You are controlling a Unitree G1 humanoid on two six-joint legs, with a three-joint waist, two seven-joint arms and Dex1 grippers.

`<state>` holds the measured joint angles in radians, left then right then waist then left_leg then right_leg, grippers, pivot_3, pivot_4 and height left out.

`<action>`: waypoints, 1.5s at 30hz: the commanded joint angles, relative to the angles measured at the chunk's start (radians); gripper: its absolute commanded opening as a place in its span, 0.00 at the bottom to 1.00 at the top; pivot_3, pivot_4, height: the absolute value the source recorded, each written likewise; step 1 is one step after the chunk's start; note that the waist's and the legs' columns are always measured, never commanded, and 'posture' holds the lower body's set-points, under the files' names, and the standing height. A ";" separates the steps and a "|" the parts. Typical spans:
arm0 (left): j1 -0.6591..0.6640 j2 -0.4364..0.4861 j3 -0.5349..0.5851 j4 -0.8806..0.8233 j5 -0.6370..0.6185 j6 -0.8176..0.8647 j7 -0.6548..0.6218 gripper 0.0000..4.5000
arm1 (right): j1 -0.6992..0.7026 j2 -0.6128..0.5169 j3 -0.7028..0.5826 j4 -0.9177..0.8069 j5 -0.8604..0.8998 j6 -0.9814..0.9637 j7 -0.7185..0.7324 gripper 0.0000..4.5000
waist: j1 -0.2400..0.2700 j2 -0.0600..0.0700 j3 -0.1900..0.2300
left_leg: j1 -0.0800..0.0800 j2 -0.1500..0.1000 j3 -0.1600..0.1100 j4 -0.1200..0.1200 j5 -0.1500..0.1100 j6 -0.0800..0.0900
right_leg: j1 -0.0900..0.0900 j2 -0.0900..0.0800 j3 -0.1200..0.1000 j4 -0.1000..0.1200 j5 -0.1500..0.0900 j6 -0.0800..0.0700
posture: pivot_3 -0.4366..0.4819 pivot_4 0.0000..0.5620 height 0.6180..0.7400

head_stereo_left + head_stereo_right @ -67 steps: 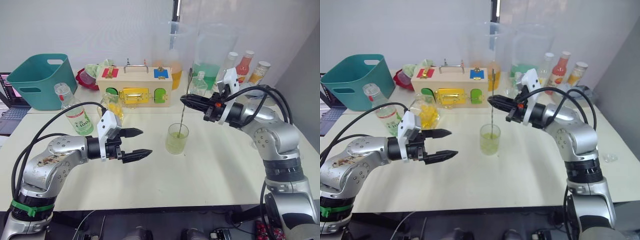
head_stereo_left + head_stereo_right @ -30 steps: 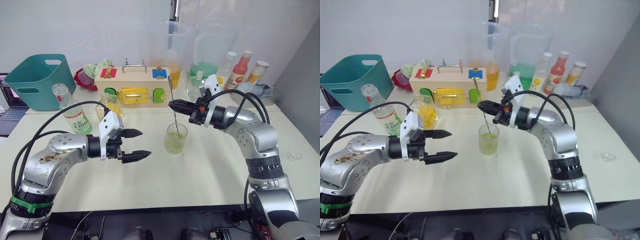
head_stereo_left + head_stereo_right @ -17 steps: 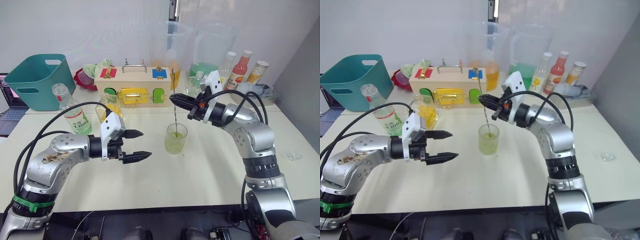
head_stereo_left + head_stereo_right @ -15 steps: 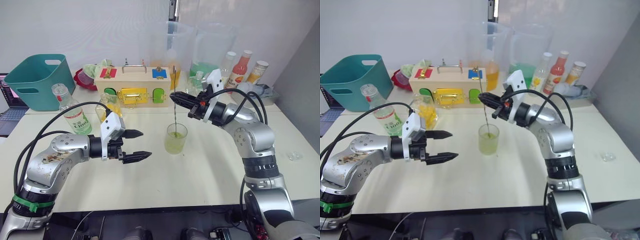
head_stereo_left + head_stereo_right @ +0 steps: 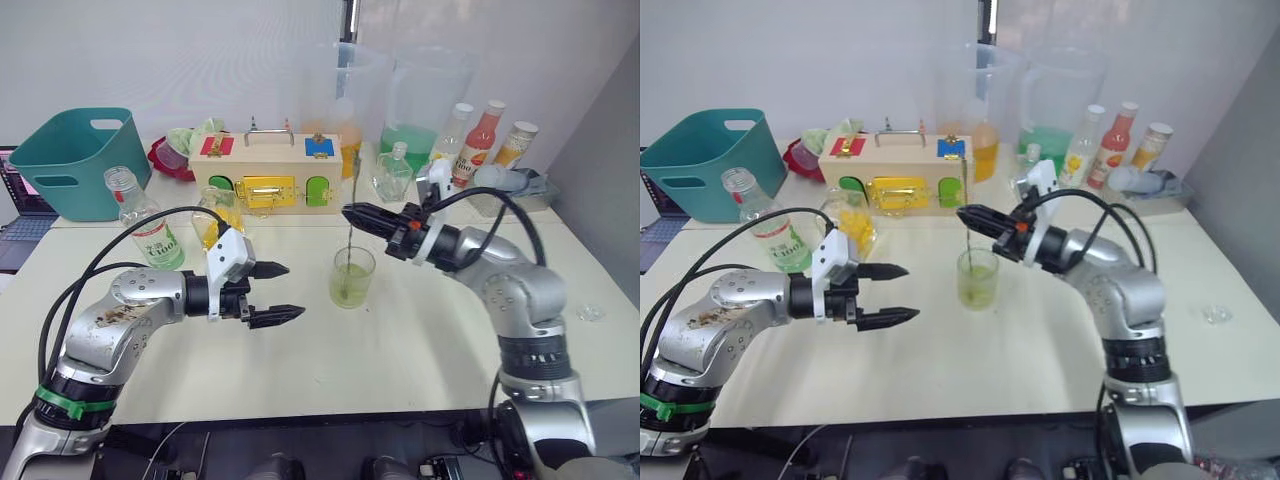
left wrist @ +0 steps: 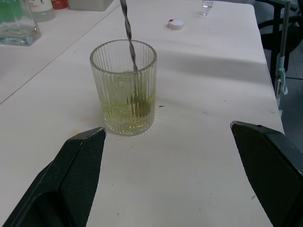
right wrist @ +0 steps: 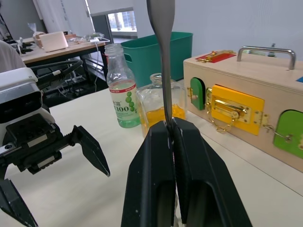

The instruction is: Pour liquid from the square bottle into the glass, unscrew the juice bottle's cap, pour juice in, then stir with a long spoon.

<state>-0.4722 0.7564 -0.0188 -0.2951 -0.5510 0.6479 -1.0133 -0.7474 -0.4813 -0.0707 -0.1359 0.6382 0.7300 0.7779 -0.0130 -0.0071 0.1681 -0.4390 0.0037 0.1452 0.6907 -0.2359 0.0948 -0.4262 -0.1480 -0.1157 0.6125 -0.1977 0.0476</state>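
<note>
1. The glass (image 5: 351, 278) stands upright near the middle of the table (image 5: 420, 340), with pale green liquid in its lower part.
2. The right tool (image 5: 349, 213) is above the glass, a little to the far side of it. Its two black fingers are pressed together on the stem of the long spoon (image 6: 131, 47).
3. The spoon goes down from the right tool into the glass, nearly upright, and its lower end is in the liquid. The small bowl of the spoon is hard to make out through the ribbed wall and the liquid.
4. The left tool (image 5: 278, 293) is to the left of the glass, near it but not touching, just above the table. Its fingers (image 6: 78, 165) are spread wide and hold nothing.
5. The juice bottle (image 5: 150, 232) stands upright at the left of the table, well apart from the glass, with an open neck.
6. A small white cap (image 6: 176, 23) lies on the table beyond the glass in the left wrist view.
</note>
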 commanded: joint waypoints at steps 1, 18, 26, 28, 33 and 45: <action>-0.017 -0.004 0.011 -0.014 -0.003 -0.025 -0.006 0.99 | -0.016 -0.051 -0.037 -0.018 0.003 -0.012 0.018 0.00 | 0.000 0.000 0.000 | 0.000 0.000 0.000 0.000 0.000 0.000 | 0.000 0.000 0.000 0.000 0.000 0.000 | 0.48 0.27 1.00; 0.003 -0.005 0.041 -0.041 -0.023 -0.010 0.002 0.99 | -0.085 0.022 -0.022 0.079 -0.036 -0.130 0.010 0.00 | 0.004 0.000 0.000 | 0.000 0.000 0.000 0.001 0.002 0.004 | 0.001 0.000 0.000 0.000 0.000 0.000 | 0.48 0.27 1.00; 0.001 -0.010 0.035 -0.042 -0.016 -0.011 0.005 0.99 | -0.120 0.079 0.021 0.144 -0.116 -0.216 -0.028 0.00 | 0.000 0.000 0.000 | 0.000 0.001 0.000 0.001 0.002 0.004 | 0.000 0.000 0.000 0.001 0.000 0.000 | 0.48 0.27 1.00; -0.001 -0.011 0.034 -0.041 -0.015 -0.011 0.005 0.99 | -0.116 0.065 0.039 0.153 -0.147 -0.227 -0.022 0.00 | 0.001 0.000 0.000 | 0.000 0.000 0.000 0.001 0.001 0.003 | 0.000 0.000 0.000 0.001 0.000 0.000 | 0.48 0.27 1.00; 0.007 -0.008 0.039 -0.042 -0.015 -0.014 0.004 0.99 | -0.098 -0.009 0.028 0.128 -0.139 -0.171 0.016 0.00 | 0.003 0.000 0.000 | 0.000 0.000 0.000 0.001 0.001 0.002 | 0.000 0.000 0.000 0.000 0.000 0.000 | 0.48 0.27 1.00; -0.015 -0.024 0.056 -0.010 -0.035 -0.012 0.000 0.99 | -0.153 -0.011 -0.058 0.017 0.032 -0.020 -0.014 0.00 | 0.002 0.000 0.000 | 0.000 0.001 0.000 0.001 0.002 0.003 | 0.000 0.000 0.000 0.000 0.000 0.000 | 0.48 0.27 1.00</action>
<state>-0.4670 0.7340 0.0059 -0.2924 -0.5567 0.6496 -1.0081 -0.8744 -0.4867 -0.0914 -0.0711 0.6344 0.6974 0.7756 -0.0114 -0.0071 0.1681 -0.4390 0.0047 0.1452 0.6913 -0.2343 0.0979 -0.4259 -0.1479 -0.1158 0.6127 -0.1975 0.0473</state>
